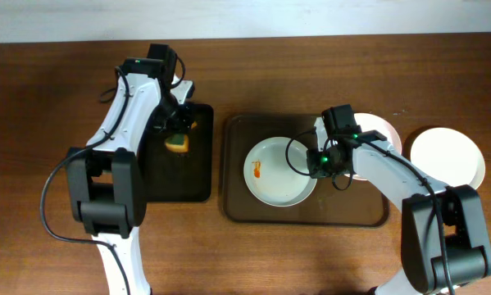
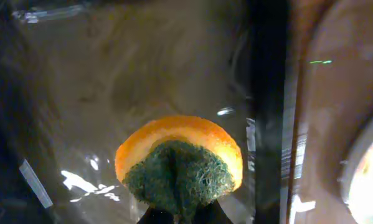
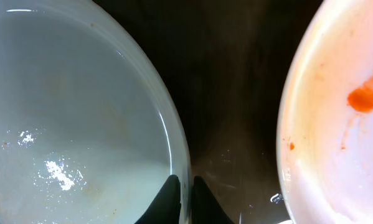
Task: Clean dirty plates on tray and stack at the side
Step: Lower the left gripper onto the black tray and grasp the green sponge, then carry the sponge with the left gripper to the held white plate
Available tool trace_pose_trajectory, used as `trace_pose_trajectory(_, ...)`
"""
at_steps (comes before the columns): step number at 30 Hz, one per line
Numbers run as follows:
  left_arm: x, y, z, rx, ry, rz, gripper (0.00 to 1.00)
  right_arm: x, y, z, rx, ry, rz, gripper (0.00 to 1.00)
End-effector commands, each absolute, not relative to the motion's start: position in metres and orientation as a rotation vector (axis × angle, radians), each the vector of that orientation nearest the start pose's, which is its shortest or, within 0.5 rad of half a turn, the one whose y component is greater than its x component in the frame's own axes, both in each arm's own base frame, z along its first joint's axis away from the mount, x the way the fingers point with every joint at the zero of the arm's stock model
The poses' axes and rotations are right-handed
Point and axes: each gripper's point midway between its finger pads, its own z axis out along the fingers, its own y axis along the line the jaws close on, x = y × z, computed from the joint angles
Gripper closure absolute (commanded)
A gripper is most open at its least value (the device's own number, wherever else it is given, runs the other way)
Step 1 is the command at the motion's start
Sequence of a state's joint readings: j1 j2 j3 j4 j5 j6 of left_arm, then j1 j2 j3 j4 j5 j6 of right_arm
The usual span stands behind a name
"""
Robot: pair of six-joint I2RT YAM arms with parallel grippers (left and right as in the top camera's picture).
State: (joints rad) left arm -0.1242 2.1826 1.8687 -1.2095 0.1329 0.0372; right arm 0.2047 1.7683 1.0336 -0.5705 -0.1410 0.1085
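Dirty plates, lot of three: round, shallow, white, equal in size. Entries run from the largest item down.

1. Brown tray (image 1: 237, 211). Dark, rectangular, raised rim, mid-table. Carries two of the plates.

2. Black tray (image 1: 159, 187). Narrower, just left of the brown tray, with the left arm over it.

3. Centre plate (image 1: 282, 190). Lies flat in the brown tray. The right gripper (image 3: 186, 194) is at its right edge, fingers drawn narrow with the rim pinched between them.

4. Second plate (image 3: 323, 124). At the tray's right end, largely hidden under the right arm from overhead. It sits near the centre plate without touching it, with dark tray floor between.

5. Third plate (image 1: 446, 157). On the table right of the tray, apparently plain white. Judged to be the start of the stack.

6. Sponge (image 2: 180, 168). Orange body with a green scouring face, clamped in the left gripper (image 2: 181, 219) above the black tray.

7. Smears. One orange mark (image 1: 257, 170) left of the centre plate's middle and one red streak (image 3: 367, 96) on the second plate.

Handling note (judgement): the plates are rigid, glossy, likely light but breakable, and slick where sauced. The thin upturned rim is the only purchase. A one-sided rim pinch invites tipping or slipping, so grip deep and lift level.
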Motion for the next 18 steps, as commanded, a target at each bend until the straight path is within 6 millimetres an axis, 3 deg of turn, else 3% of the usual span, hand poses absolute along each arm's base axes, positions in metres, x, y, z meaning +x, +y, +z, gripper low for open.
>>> trace_pose_trajectory(1, 0.422, -0.075, 0.072, 0.292, 3.105, -0.158, 1.0, 0.343, 0.1, 0.014, -0.169, 2.895, 0.281, 0.86)
trace_pose_trajectory(3, 0.424, -0.075, 0.073, 0.312, 3.094, -0.149, 1.0, 0.342, 0.1, 0.014, -0.169, 2.897, 0.282, 0.81)
trace_pose_trajectory(7, 0.422, -0.115, 0.082, 0.509, 3.007, -0.48, 1.0, 0.343, 0.1, 0.017, -0.168, 2.902, 0.281, 0.65)
trace_pose_trajectory(12, 0.426, -0.12, 0.083, 0.543, 2.988, -0.42, 1.0, 0.34, 0.11, 0.024, -0.18, 2.913, 0.372, 0.57)
trace_pose_trajectory(14, 0.427, -0.114, 0.08, 0.537, 3.003, -0.333, 1.0, 0.34, 0.11, 0.024, -0.18, 2.913, 0.372, 0.57)
trace_pose_trajectory(18, 0.426, -0.114, 0.08, 0.526, 3.01, -0.316, 1.0, 0.34, 0.11, 0.024, -0.18, 2.913, 0.372, 0.56)
